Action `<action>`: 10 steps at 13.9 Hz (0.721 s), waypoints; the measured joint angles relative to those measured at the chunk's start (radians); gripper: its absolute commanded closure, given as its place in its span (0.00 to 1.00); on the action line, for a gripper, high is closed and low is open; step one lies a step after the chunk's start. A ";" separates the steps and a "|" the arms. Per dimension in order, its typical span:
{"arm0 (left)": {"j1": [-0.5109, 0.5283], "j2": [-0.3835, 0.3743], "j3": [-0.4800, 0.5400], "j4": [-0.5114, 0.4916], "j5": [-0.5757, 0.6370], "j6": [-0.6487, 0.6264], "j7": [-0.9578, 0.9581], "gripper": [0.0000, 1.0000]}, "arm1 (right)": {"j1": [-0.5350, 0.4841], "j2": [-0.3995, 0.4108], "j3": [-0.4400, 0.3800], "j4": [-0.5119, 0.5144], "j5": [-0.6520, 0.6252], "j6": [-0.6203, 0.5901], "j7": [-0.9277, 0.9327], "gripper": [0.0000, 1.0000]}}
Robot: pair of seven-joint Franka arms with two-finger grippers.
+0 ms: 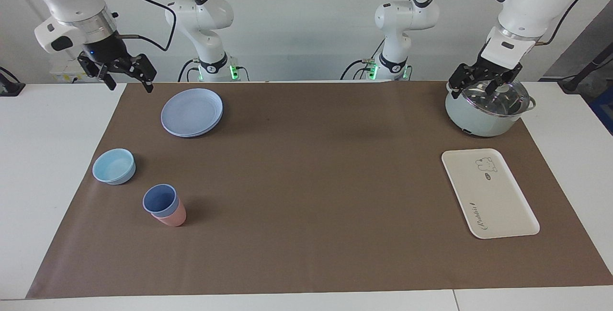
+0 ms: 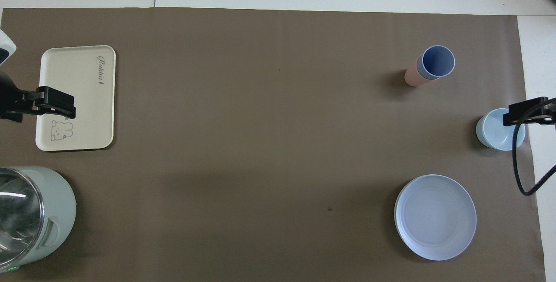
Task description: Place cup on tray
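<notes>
The periwinkle-blue cup (image 1: pixel 160 200) stands nested inside a salmon-pink cup (image 1: pixel 175 217) toward the right arm's end of the table; both also show in the overhead view, cup (image 2: pixel 438 61) and pink cup (image 2: pixel 410 77). The cream-white tray (image 1: pixel 488 196) with the bear drawing lies flat and bare toward the left arm's end (image 2: pixel 74 82). My right gripper (image 1: pixel 130 83) is open and empty, raised over the table near the light-blue bowl. My left gripper (image 1: pixel 474 89) is open and empty, raised over the table near the tray. Both arms wait.
A light-blue bowl (image 1: pixel 114 166) sits beside the cups, nearer to the robots. A round blue plate (image 1: pixel 191 112) lies nearer still. A pale green pot (image 1: pixel 483 114) with a glass lid stands nearer to the robots than the tray. A brown mat (image 1: pixel 306 181) covers the table.
</notes>
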 measured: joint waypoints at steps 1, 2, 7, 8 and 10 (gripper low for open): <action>0.000 0.000 0.000 0.000 0.000 0.000 0.000 0.00 | 0.000 0.000 0.000 0.000 0.000 0.000 0.001 0.00; 0.000 0.000 0.001 0.000 0.000 0.000 0.000 0.00 | 0.001 -0.001 0.000 -0.001 0.000 0.000 0.005 0.00; 0.000 0.000 0.001 0.000 0.000 0.000 0.000 0.00 | 0.002 -0.003 0.001 -0.011 0.000 0.026 -0.002 0.00; 0.000 0.000 0.001 0.000 0.000 0.000 0.000 0.00 | 0.001 -0.003 0.001 -0.023 0.000 0.074 -0.038 0.00; 0.000 0.000 0.000 0.000 0.000 0.000 0.000 0.00 | -0.006 -0.006 0.000 -0.071 0.000 0.187 -0.154 0.00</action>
